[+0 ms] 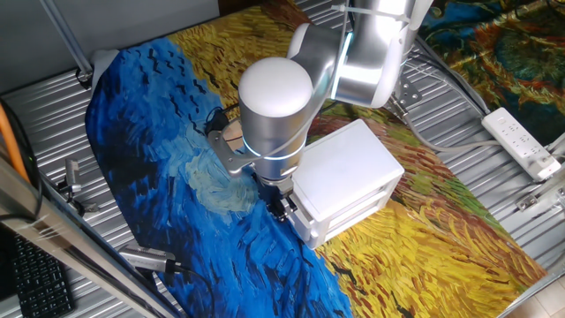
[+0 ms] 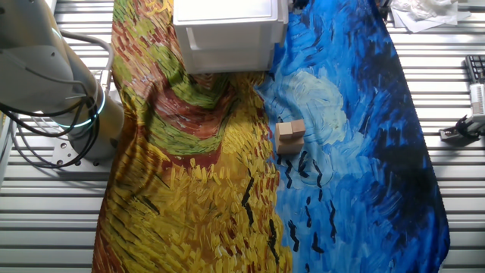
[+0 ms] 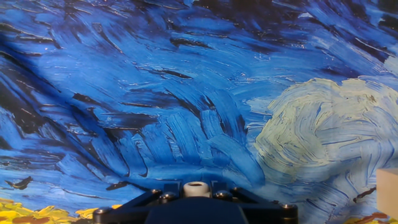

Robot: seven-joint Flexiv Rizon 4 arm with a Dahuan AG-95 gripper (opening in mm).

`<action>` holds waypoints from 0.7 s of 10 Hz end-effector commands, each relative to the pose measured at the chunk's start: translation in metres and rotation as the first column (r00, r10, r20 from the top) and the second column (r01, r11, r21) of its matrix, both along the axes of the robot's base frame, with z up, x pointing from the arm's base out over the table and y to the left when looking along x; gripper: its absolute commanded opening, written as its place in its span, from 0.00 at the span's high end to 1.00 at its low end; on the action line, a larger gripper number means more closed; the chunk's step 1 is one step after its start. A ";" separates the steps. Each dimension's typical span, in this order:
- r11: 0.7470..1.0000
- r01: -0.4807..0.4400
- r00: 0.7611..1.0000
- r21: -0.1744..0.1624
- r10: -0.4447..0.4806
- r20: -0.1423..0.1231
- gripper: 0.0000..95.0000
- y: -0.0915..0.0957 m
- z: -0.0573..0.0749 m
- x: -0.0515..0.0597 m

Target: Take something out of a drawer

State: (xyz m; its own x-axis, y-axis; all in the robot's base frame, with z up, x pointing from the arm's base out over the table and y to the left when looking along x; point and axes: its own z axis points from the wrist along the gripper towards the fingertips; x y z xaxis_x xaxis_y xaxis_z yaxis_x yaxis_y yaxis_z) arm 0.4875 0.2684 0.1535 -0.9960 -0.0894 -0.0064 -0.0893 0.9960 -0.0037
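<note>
Ribbed metal table [image 1: 494, 194] surface carries a painted cloth [image 2: 341, 174], blue swirls on 1 half and yellow strokes on the other. You will find the white cabinet [image 1: 349, 177] on the yellow half, with its front at the line where yellow meets blue. In the other fixed view the cabinet sits at the top edge of the cloth, and its drawer [image 2: 227, 47] looks flush with the body; a slight opening cannot be ruled out.

The arm [image 1: 278, 110] stands directly before the cabinet front in one fixed view, and its large round joint hides most of that front from you. The gripper [image 1: 281, 205] hangs beside the front of the cabinet, well above the blue cloth. Its fingers are only slightly apart, though the arm partly covers them in one fixed view and the other fixed view does not show them.

Note 2 small wooden blocks [image 2: 290, 135], 1 on the other, on the blue half near the colour boundary, well apart from the cabinet. A pale block edge [image 3: 387, 190] shows at the right border of the hand view.

A white power strip [image 1: 521, 141] lies on the bare table beyond the cloth. A black keyboard [image 1: 40, 278] sits at the table corner.
</note>
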 end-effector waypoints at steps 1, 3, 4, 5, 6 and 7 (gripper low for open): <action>1.000 -0.006 1.000 -0.003 0.006 -0.003 1.00 0.000 0.000 0.000; 1.000 -0.008 1.000 -0.004 0.008 0.002 1.00 0.000 0.000 0.000; 1.000 -0.012 1.000 -0.014 0.012 0.007 1.00 0.000 0.000 0.000; 1.000 -0.014 1.000 -0.015 0.015 0.014 1.00 0.000 0.000 0.000; 1.000 -0.021 1.000 -0.015 0.022 0.022 1.00 0.000 0.000 0.000; 1.000 -0.020 0.999 -0.015 0.021 0.029 1.00 0.000 0.000 0.000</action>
State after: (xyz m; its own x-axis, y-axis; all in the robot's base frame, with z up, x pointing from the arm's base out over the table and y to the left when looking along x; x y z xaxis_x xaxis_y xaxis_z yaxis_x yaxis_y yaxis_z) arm 0.4871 0.2684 0.1540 -0.9933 -0.1094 -0.0360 -0.1088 0.9939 -0.0174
